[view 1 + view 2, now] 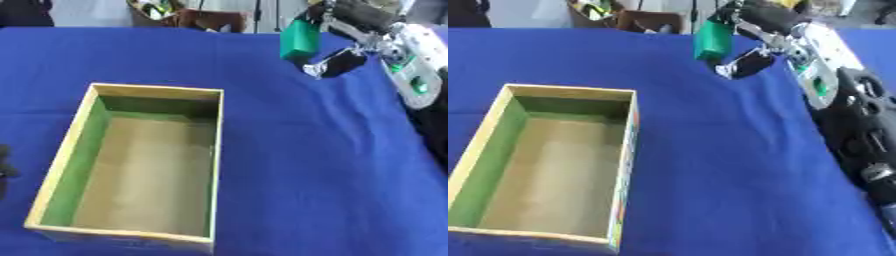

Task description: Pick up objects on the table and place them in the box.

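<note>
Green block-shaped object: located near the far right corner of the tabletop, held in the right robot hand. Its upper part sits among the fingers, which are curled round it; its lower part rests against the thumb tip below them. The object appears raised off the blue cloth rather than resting on it, though the exact clearance cannot be told. No marking or label on it can be made out.

Right robot hand: enters from the upper right corner, clamped on the green object. A dark thumb or finger with a silver joint projects down and toward the robot, just beside the object's lower right edge. The forearm behind it is white and grey with small green spots, running along the right edge of the tabletop; darker arm sections show nearer the robot in the right eye view.

Box: open-topped, rectangular, pale wooden rim, green inner walls, tan floor. It stands on the left half of the tabletop, its long sides running from the near edge toward the far edge, slightly askew. It is well apart from the green object. Nothing is seen inside it.

Left robot hand: only a small dark portion shows at the left edge, just beside the box's left wall. Whether its fingers are apart or together cannot be told.

Tabletop: covered in blue cloth. Beyond the far edge, brown containers with mixed contents are seen.
</note>
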